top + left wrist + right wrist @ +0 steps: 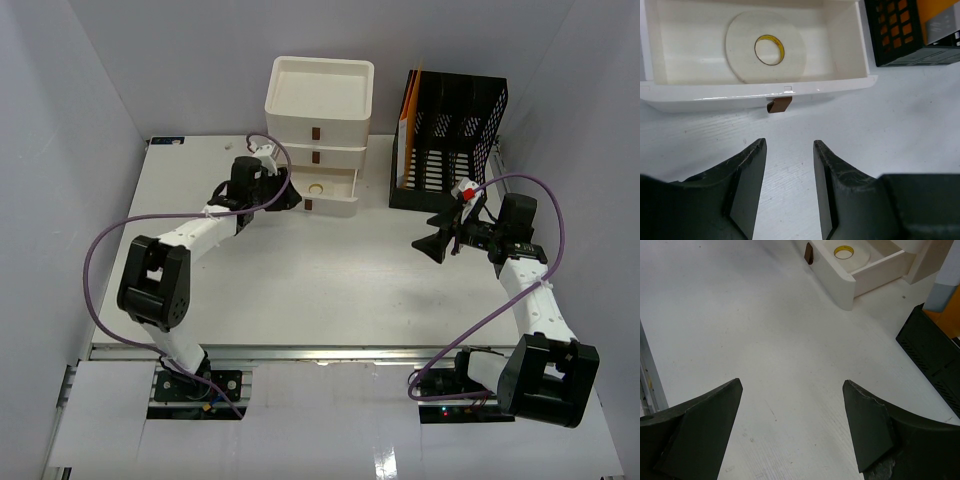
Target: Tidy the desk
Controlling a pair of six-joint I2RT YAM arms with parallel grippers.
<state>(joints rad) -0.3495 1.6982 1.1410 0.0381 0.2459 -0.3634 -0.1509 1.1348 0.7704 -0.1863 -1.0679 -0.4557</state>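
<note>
Your left hand (pixel 789 146) sits low over the tabletop (pixel 330 270), its jaws partly apart with nothing between them. Straight ahead of it, just beyond the fingertips, is the bottom drawer (pixel 755 92) of the cream drawer unit (pixel 320 95). The drawer is pulled out, and a roll of tape (pixel 792 55) lies flat inside. The drawer's brown pull tab (pixel 778 105) lines up with the gap between the jaws, so the hand looks placed either to take that tab or to push the drawer front home. With the tape already inside, I judge closing the drawer to be the step in hand. Ahead and to the right of this hand stands the black file rack (pixel 890 45) with an orange folder (pixel 940 20) in it.

Your right hand (pixel 792 385) hovers above the tabletop with its jaws spread wide, holding nothing. The open drawer is well ahead of it, and the hand seems parked out of the way.

The tabletop lies flat beneath both hands, face up. Its long axis runs side to side, across the line in which the hands reach. The metal rail (pixel 330 352) follows the long edge behind them, nearest the arm bases.
</note>
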